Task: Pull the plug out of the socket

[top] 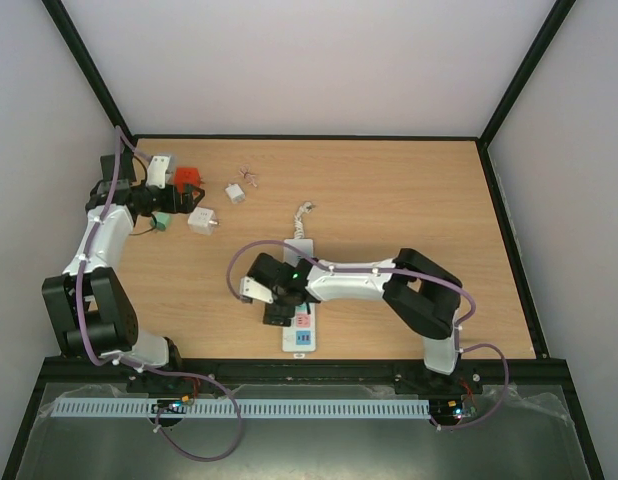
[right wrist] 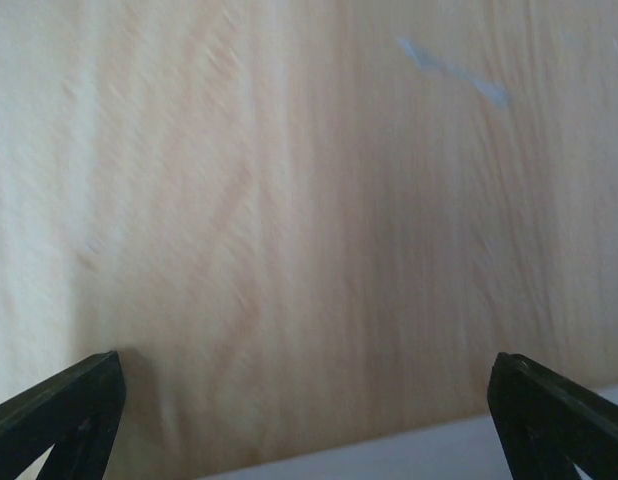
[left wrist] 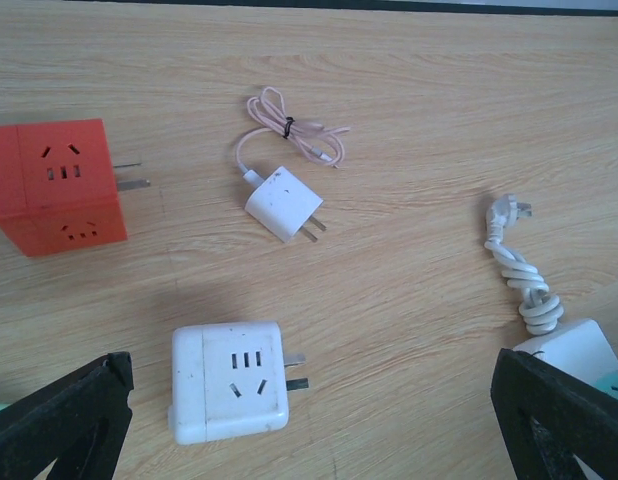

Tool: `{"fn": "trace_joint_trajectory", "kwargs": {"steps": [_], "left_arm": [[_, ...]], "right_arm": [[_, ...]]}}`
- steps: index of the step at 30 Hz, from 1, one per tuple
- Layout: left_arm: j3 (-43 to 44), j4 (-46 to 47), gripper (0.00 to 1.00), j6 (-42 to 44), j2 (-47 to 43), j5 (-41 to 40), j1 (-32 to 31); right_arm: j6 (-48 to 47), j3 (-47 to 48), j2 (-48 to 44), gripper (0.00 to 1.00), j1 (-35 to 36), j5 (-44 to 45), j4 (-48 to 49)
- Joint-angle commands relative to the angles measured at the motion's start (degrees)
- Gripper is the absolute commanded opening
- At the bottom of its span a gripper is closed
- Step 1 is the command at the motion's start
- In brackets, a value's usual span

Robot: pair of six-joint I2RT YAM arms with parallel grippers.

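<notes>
The socket is a long white power strip (top: 298, 335) lying lengthwise near the table's front middle, with blue and pink squares showing at its near end. My right gripper (top: 273, 304) hangs over the strip's middle and left edge and covers it, so no plug shows there. In the right wrist view the right gripper (right wrist: 304, 365) is open and empty over bare wood, with the strip's white edge (right wrist: 439, 455) at the bottom. My left gripper (left wrist: 311, 362) is open and empty at the far left (top: 169, 212). The strip's far end (left wrist: 579, 355) shows in the left wrist view.
Loose on the table at the far left are an orange cube adapter (left wrist: 57, 185), a white cube adapter (left wrist: 229, 380), and a small white charger (left wrist: 282, 203) with a pink cable (left wrist: 289, 130); the strip's coiled white cord (left wrist: 519, 280) lies at the strip's far end.
</notes>
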Motion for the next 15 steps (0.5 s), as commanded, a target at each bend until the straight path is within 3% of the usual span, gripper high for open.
{"fn": "trace_joint_trajectory", "kwargs": {"steps": [1, 9, 15], "left_arm": [[-0.9, 0.4, 1.0, -0.8, -2.3, 1.7, 0.3], [-1.3, 0.5, 1.0, -0.8, -3.6, 2.2, 0.3], [-1.0, -0.5, 1.0, -0.4, -4.4, 2.7, 0.3]], "right_arm": [[-3.6, -4.7, -3.0, 0.98, -5.3, 4.8, -5.9], [-10.0, -11.5, -6.2, 0.98, -13.9, 7.7, -5.0], [-20.4, -12.3, -7.8, 0.98, -22.2, 5.3, -9.8]]}}
